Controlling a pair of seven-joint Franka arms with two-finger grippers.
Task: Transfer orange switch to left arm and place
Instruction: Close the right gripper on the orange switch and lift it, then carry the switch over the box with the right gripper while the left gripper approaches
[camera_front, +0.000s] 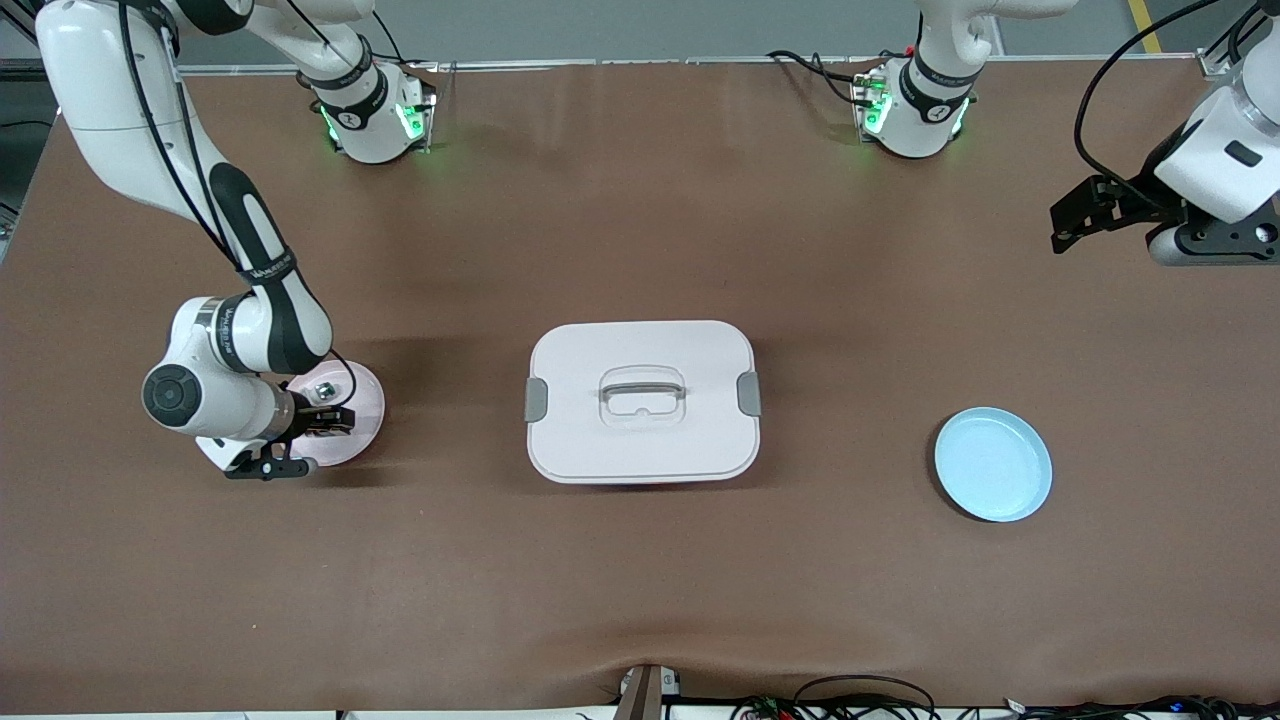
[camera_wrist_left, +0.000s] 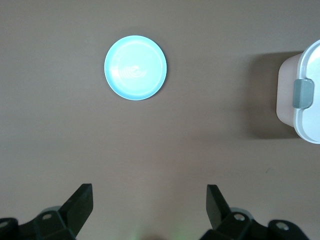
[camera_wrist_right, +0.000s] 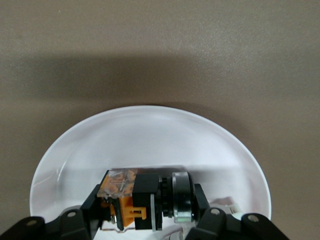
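1. orange switch (camera_wrist_right: 135, 200) sits on the pink plate (camera_front: 365, 395) twd the right arm's end of the table. Only the right wrist view shows it; in the front view the gripper hides it.
2. right gripper (camera_front: 330, 420) is down on that plate w/ fingers clamped on the switch.
3. left gripper (camera_wrist_left: 150, 207) hangs wide open, nothing in it, arm waiting.
4. Left wrist view shows the blue plate (camera_wrist_left: 135, 67) & a corner of the box (camera_wrist_left: 305, 95). The front view has the whole box mid-table btwn the plates.
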